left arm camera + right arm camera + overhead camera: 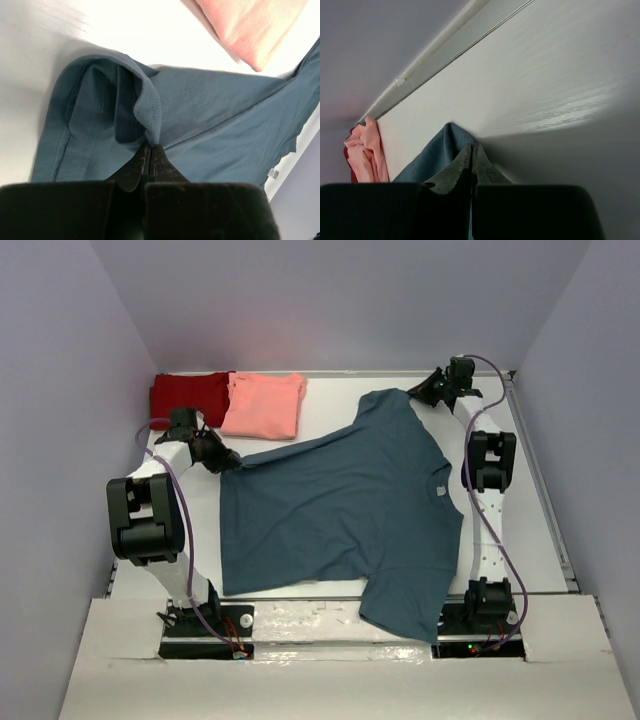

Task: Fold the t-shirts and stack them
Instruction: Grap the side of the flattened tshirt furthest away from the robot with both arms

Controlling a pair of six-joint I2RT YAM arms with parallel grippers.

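- Left gripper: jaws pressed together on a raised fold of the dark teal-blue t-shirt; the pinched cloth stands in a small peak above the fingertips, with a stitched hem running along the left of the wrist view.
- Right gripper: jaws likewise closed, pinching a point of the same shirt; the fabric rises to the fingertips like a tent.
- Grip points, overhead view: the left gripper holds the shirt's far hem corner, and the right gripper holds the tip of its far sleeve near the back right of the table.
- Dark teal-blue t-shirt: spread across the table's centre, collar toward the right arm, near sleeve hanging over the front edge, cloth mildly wrinkled.
- Salmon-pink t-shirt: folded, at the far left, just beyond the left gripper.
- Dark red t-shirt: folded, in the far left corner, its right edge under the pink one.
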